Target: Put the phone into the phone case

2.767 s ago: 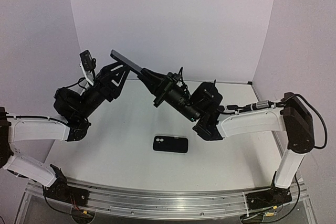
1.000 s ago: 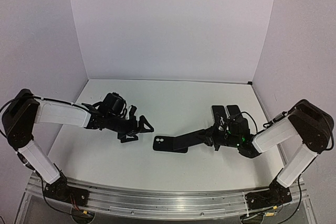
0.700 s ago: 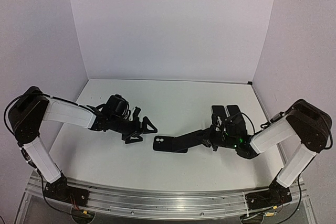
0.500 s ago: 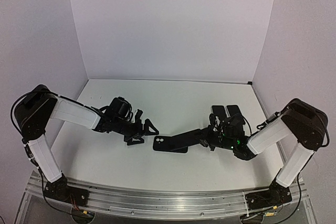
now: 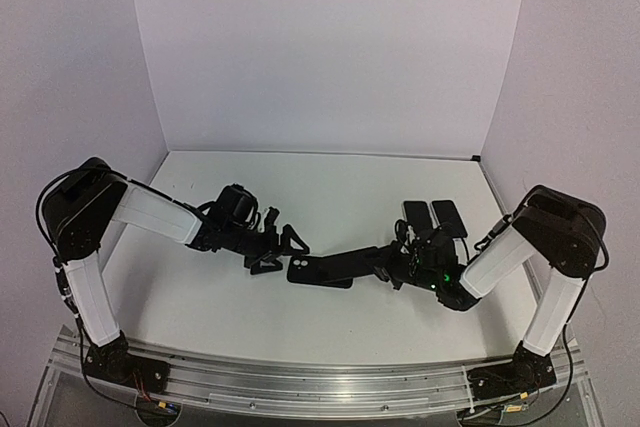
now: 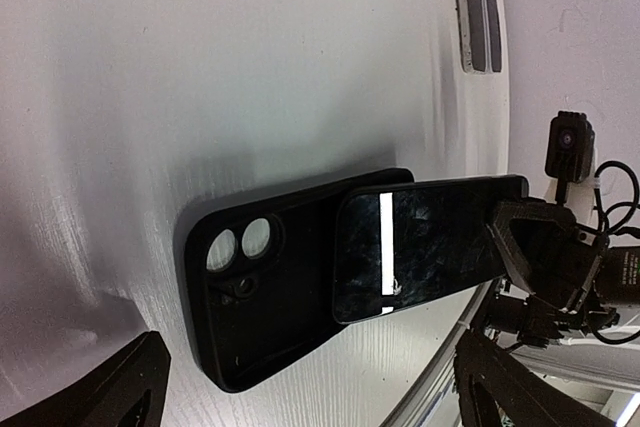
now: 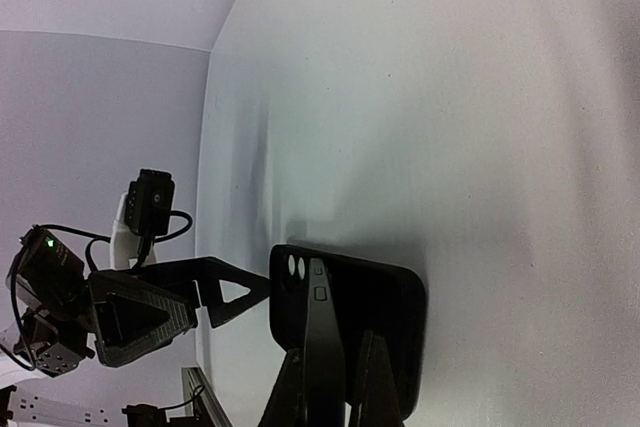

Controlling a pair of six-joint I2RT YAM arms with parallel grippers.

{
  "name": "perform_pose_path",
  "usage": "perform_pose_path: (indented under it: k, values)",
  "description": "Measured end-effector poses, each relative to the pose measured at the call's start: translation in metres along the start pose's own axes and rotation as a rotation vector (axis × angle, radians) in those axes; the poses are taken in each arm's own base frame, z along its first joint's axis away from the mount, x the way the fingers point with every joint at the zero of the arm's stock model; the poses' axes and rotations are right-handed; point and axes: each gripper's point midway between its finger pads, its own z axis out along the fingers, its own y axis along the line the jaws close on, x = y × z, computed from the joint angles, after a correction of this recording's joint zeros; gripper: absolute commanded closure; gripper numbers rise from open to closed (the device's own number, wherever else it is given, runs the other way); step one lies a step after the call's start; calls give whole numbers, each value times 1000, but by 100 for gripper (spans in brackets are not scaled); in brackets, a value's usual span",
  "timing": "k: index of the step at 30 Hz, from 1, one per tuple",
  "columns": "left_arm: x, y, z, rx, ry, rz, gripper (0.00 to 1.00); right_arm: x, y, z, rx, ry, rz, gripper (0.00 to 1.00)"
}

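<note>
The case (image 5: 312, 272) lies flat on the white bench (image 5: 330, 187), just left of centre in the top view. The right pincer (image 5: 388, 264) is clamped on one end of the phone (image 5: 355, 265). The phone's free end reaches over the right part of the case while the gripped end sits higher, so the phone slopes down toward the case. Whether the low end touches the case I cannot tell. The left pincer (image 5: 284, 252) stands wide open and holds nothing. It is just beside the case's left end and apart from it. Two dark slabs (image 5: 418, 212) lie side by side on the bench behind the right arm, well apart from the case. Pale walls (image 5: 330, 47) close the bench at the back and sides.

The left wrist view adds detail that the top view lacks. It shows the case's raised rim with the hollow side up, and two round camera holes (image 6: 240, 244) at its left end. It also shows the phone's glossy face with a bright streak, covering roughly the right half of the case. The right wrist view shows the phone edge-on between its own fingers (image 7: 375, 377) at the bottom of the frame. The case lies under and beyond it, and the open left pincer points at the case from the lower left.
</note>
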Motion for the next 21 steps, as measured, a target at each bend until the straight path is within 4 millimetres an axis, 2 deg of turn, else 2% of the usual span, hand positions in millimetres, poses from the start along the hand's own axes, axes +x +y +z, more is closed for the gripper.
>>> perform_pose_path:
  k: [12, 21]
  values:
    - [4, -3, 9, 39, 28, 9, 0, 0, -3, 12, -25, -29, 61, 100]
    - [6, -7, 13, 50, 35, 19, 0, -5, 0, 31, -51, -47, 76, 100]
